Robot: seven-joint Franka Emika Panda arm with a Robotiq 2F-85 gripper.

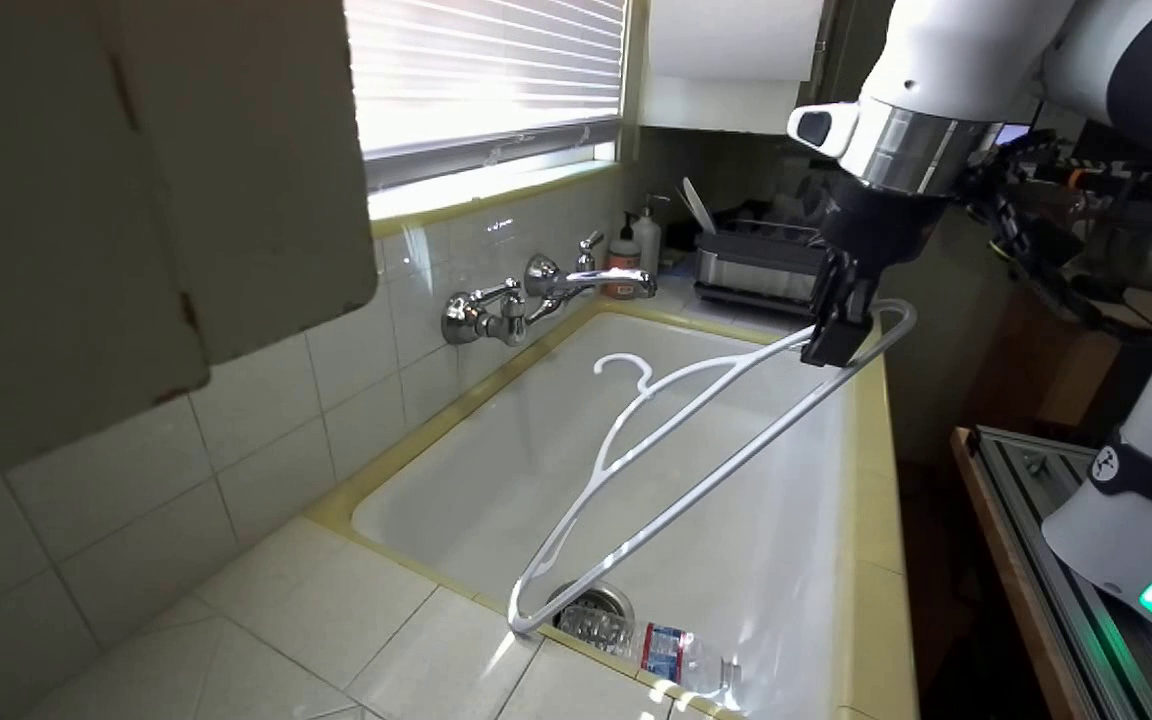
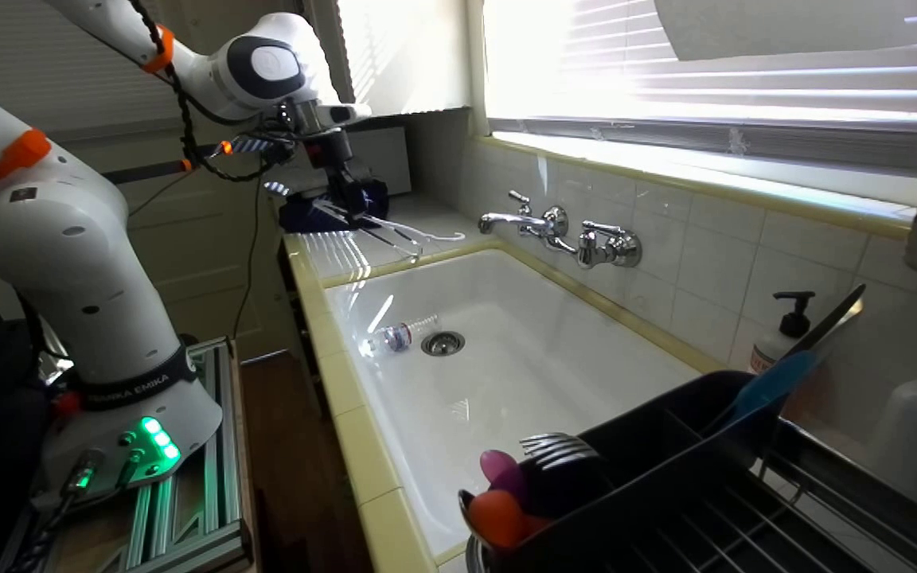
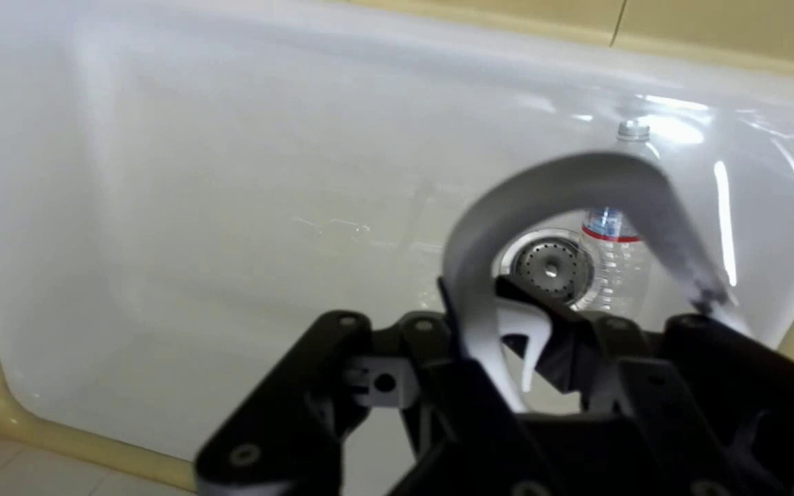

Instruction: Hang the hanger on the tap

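Note:
The white hanger (image 1: pixel 726 468) is held in the air over the sink, tilted, with its hook toward the tiled wall. My gripper (image 1: pixel 834 350) is shut on the hanger near one end of its frame. In an exterior view the hanger (image 2: pixel 446 236) shows its hook to the left of the tap's spout, apart from it. In the wrist view the hanger (image 3: pixel 576 179) curves up blurred between the fingers of the gripper (image 3: pixel 490 310). The chrome tap (image 1: pixel 616 278) is on the wall above the sink; it also shows in an exterior view (image 2: pixel 534 223). The tap is outside the wrist view.
A white sink (image 2: pixel 586 342) with a yellow tiled rim lies below. A plastic bottle (image 2: pixel 399 336) rests in it beside the drain (image 2: pixel 442 343). A dish rack (image 1: pixel 761 270) and soap bottles (image 1: pixel 624 255) stand past the tap. A cabinet door (image 1: pixel 266 180) juts in near the wall.

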